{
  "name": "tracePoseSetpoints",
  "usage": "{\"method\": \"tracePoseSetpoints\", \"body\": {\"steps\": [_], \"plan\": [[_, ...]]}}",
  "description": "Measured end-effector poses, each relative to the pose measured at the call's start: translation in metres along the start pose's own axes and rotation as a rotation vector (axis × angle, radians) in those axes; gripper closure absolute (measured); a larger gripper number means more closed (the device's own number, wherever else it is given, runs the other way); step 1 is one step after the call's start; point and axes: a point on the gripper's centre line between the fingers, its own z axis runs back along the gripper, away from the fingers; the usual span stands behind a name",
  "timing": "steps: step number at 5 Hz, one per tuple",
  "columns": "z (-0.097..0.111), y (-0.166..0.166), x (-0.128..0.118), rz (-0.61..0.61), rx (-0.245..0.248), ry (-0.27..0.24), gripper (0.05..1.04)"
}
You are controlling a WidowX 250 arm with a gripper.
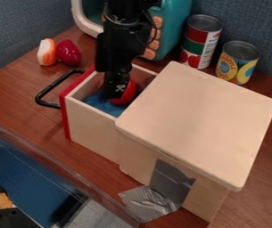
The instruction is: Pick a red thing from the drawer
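black gripper [114, 89] is down in the pulled-out wooden drawer [93, 124], by the red round thing [126, 94]; can't tell if it's pinching it or open. red round thing sits in the drawer, near blue material [101, 104]. drawer has a red front and black handle [57, 83], sticks out of the wooden cabinet [197, 120]. glossy red piece [69, 52] and orange-white piece [46, 52] side by side on the table [18, 87]. two cans [201, 41] behind cabinet, beside teal toy appliance [176, 24].

Black arm [123, 35] upright, tool [115, 92] downward
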Motion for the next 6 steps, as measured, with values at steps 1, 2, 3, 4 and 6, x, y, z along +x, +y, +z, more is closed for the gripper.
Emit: {"method": "tracePoseSetpoints", "body": {"steps": [1, 2, 3, 4, 6], "plan": [[-0.001, 0.005, 0.005, 0.001, 0.01, -0.004, 0.083], [-0.004, 0.008, 0.008, 0.02, 0.012, -0.004, 0.083], [-0.006, 0.007, 0.011, 0.012, 0.019, 0.0, 0.083], [-0.01, -0.002, 0.015, -0.016, 0.039, 0.006, 0.083], [-0.031, -0.019, 0.012, -0.042, 0.003, 0.054, 0.112]]}}
